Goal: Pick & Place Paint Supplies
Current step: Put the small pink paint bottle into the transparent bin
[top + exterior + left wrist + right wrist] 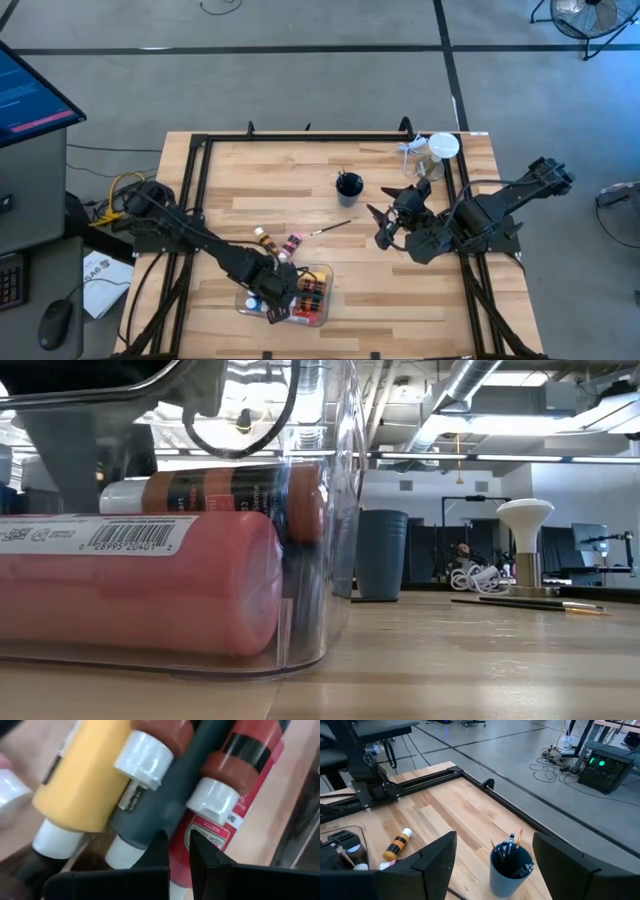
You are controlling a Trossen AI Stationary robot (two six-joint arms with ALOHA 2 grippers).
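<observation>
While its two fingers are pressed together with nothing between them, the left gripper (277, 297) hangs low over the clear bin (322, 312) at the table's near edge, tips almost on the tubes packed inside, so it looks like it is between drops rather than carrying anything. Right under the fingers (156, 851) lie a dark gray tube (165, 810), a red tube (235, 785) and a brown tube (155, 740), all white-capped, side by side, with the yellow bottle (85, 775) alongside; lying flat in a row is likely how they fit the shallow bin. From table height a fat pink tube (140, 585) fills the bin's front wall with an orange-brown one (230, 490) stacked behind. Just beyond the bin, a small orange bottle (266, 241) and a pink tube (293, 244) lie loose on the table (250, 170), not yet binned, and a thin brush (330, 228) lies farther toward the middle. More brushes stand in the dark cup (349, 186), upright so the handles stay reachable. The right gripper (388, 228) waits with fingers spread wide, near the cup, holding nothing.
</observation>
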